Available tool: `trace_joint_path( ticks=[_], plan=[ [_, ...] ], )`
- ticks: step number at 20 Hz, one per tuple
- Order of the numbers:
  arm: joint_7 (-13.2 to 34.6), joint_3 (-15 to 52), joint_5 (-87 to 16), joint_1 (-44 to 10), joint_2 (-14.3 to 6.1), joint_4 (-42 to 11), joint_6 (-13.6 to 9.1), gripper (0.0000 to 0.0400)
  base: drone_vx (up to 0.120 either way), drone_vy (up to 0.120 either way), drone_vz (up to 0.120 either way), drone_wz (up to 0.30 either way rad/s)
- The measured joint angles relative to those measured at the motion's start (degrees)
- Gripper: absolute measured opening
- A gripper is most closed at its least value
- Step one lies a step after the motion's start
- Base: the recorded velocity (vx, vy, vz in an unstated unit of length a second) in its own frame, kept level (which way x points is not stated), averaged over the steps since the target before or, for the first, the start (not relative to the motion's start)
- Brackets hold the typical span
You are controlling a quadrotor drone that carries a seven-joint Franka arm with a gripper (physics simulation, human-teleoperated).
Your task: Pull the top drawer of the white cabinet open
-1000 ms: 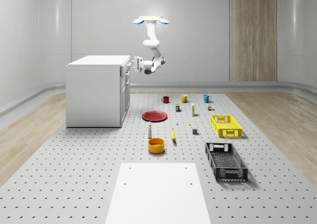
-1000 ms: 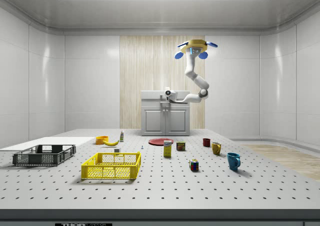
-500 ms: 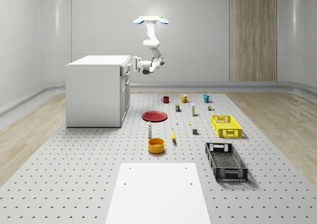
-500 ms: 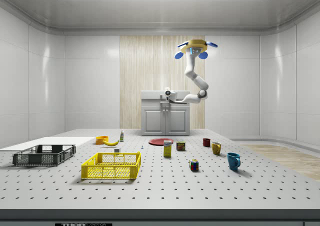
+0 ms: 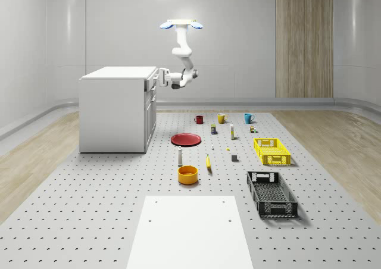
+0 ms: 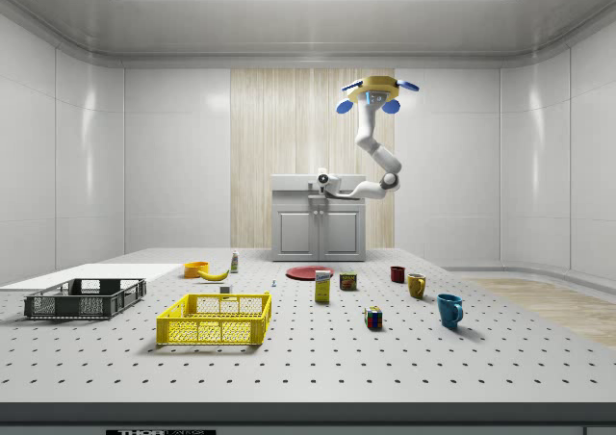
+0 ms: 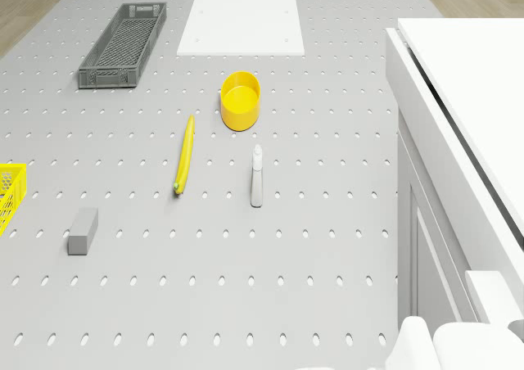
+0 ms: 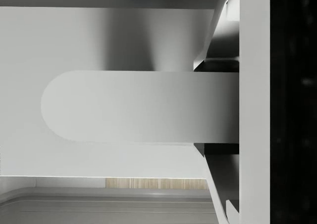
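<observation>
Closest in, the wrist view has the white round-ended bar handle [image 8: 124, 107] crossing between the two dark fingers [image 8: 218, 45], whose inner faces meet its edges on both sides: they are clamped on it. The gripper [image 5: 159, 77] is pressed against the upper front corner of the boxy white cabinet [image 5: 113, 111], at the top drawer [image 5: 149, 84], which sits just under the cabinet's top slab. Half a second ago it stood at the same spot; a second ago it was already about as high and close to the cabinet front.

The drone view adds the floor in front of the cabinet: a slim white spray bottle [image 7: 256, 178], a yellow banana [image 7: 186, 153], a round yellow bowl [image 7: 240, 100] and, farther off, a dark grey mesh crate [image 7: 123, 44].

The quadrotor drone [image 5: 181, 24] hovers above and in front of the cabinet, to its right in the whole-scene view, unmoved from the earlier pictures. In the side view it [image 6: 375, 90] hangs above the cabinet's right end.
</observation>
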Motion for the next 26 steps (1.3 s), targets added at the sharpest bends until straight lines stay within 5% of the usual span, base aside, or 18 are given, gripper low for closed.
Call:
trace_joint_path(
  ticks=[21,22,23,26],
  plan=[
    [4.38,-6.16,-7.5,-2.49,-3.69,-1.29,-4.97,0.012,0.0,0.0,0.0,0.0],
    [8.16,-6.16,-8.76,-2.58,-4.44,-0.82,-4.98,0.0176,0.0,0.0,0.0,0.0],
    [3.94,-6.73,-9.15,-2.52,-4.35,-1.22,-5.01,0.0157,0.0,0.0,0.0,0.0],
    [3.87,-8.1,-9.93,-2.64,-4.66,-1.39,-5.85,0.013,0.0,0.0,0.0,0.0]
  ],
)
